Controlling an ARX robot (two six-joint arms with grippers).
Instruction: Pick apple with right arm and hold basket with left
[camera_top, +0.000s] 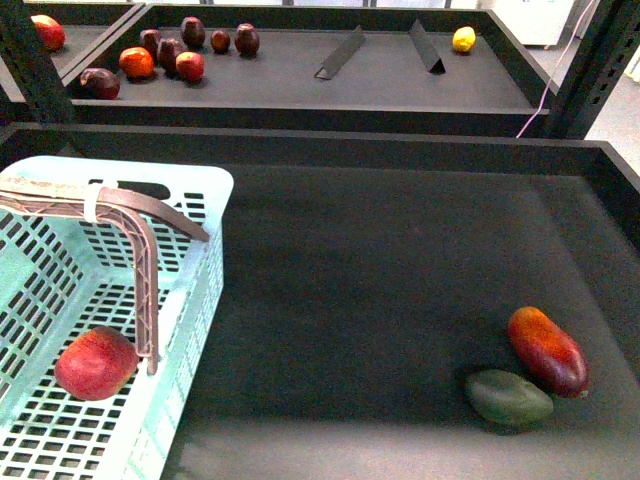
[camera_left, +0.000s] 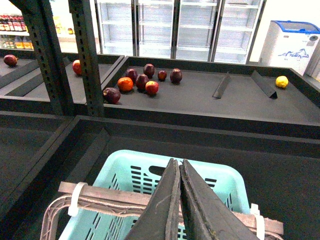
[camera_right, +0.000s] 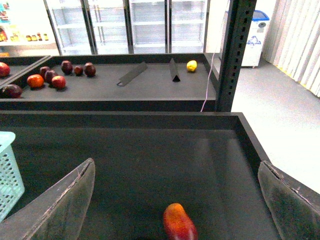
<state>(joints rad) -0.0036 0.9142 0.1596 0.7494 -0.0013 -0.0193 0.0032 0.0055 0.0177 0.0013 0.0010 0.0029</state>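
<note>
The apple (camera_top: 95, 362), round and red, lies inside the turquoise basket (camera_top: 205, 215) at the front left of the dark shelf. The basket's brown handle (camera_top: 130, 205) arches above it. In the left wrist view my left gripper (camera_left: 177, 162) is shut, its two fingers pressed together over the handle (camera_left: 100, 192) and the basket (camera_left: 225, 175). In the right wrist view my right gripper (camera_right: 175, 165) is open and empty above the shelf, with a red-orange mango-like fruit (camera_right: 179, 222) below between its fingers. Neither gripper shows in the front view.
The mango-like fruit (camera_top: 547, 350) and a dark green oval fruit (camera_top: 508, 397) lie at the front right. The back shelf holds several red and dark fruits (camera_top: 165, 55), a yellow fruit (camera_top: 463, 39) and two black dividers (camera_top: 340, 52). Shelf posts (camera_top: 25, 60) stand at both sides.
</note>
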